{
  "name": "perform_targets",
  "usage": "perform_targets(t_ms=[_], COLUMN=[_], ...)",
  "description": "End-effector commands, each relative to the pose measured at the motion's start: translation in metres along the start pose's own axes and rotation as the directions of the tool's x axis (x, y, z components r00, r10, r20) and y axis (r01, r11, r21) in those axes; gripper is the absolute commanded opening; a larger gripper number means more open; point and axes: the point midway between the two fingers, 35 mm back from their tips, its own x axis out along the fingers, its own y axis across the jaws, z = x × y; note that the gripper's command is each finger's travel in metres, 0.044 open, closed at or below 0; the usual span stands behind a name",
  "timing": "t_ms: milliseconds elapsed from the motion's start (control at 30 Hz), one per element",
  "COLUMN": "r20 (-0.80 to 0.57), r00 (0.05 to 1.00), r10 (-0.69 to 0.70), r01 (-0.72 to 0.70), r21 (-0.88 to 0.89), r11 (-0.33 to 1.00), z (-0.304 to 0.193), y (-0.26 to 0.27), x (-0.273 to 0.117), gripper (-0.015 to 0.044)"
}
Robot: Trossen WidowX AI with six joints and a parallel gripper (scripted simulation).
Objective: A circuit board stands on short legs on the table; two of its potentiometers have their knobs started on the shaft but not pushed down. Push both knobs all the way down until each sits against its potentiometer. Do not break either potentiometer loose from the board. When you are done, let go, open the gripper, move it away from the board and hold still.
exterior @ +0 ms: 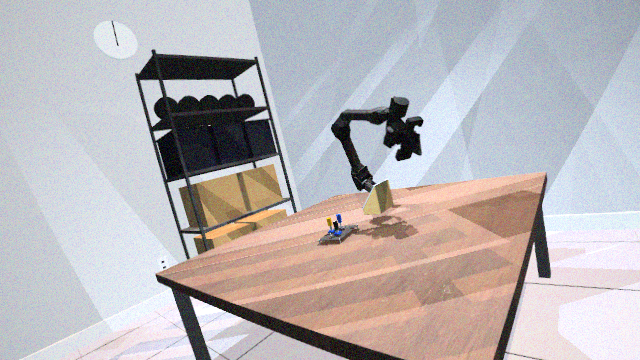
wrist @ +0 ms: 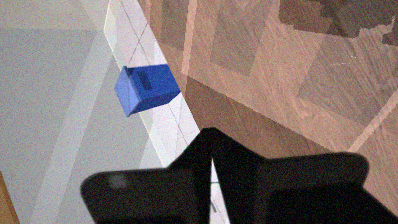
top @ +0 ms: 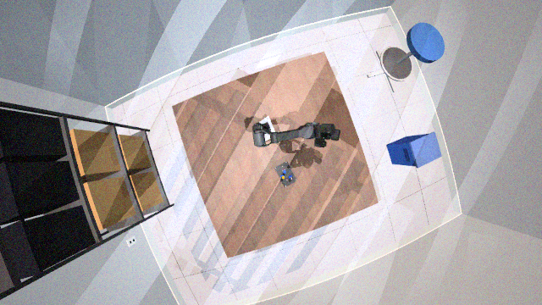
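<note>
The circuit board (top: 279, 169) (exterior: 327, 241) stands on the table, small and grey. A yellow knob (top: 283, 177) (exterior: 329, 221) and a blue knob (exterior: 339, 218) stand up tall on it, with a black part between them and lower blue parts at their feet. How far each knob sits down its shaft is too small to tell. My gripper (exterior: 410, 150) (wrist: 209, 133) is shut, its fingertips together with nothing between them. It hangs high above the table, to the right of the board and well away from it. The board does not show in the wrist view.
The arm rises from its base beside a pale wedge-shaped block (exterior: 380, 198) behind the board. A blue bin (top: 414, 150) (wrist: 148, 89) and a blue-topped stool (top: 425, 42) stand on the floor beyond the table. A shelf rack with boxes stands at the left.
</note>
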Motion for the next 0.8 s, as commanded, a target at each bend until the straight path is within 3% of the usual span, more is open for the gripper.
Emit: perform_targets(t_ms=[0, 467, 667, 767], r20=[0.041, 0.041, -0.018, -0.027], r00=[0.993, 0.83, 0.712, 0.698], r10=[-0.115, -0.556, -0.702, -0.716], r01=[0.114, 0.555, 0.702, 0.716], r21=[0.01, 0.031, 0.002, -0.003], r11=[0.993, 0.831, 0.712, 0.698], z=[0.052, 0.224, 0.275, 0.28], y=[-0.019, -0.145, -0.211, -0.219], x=[0.002, -0.02, -0.047, -0.05], gripper=[0.0, 0.0, 0.0, 0.0])
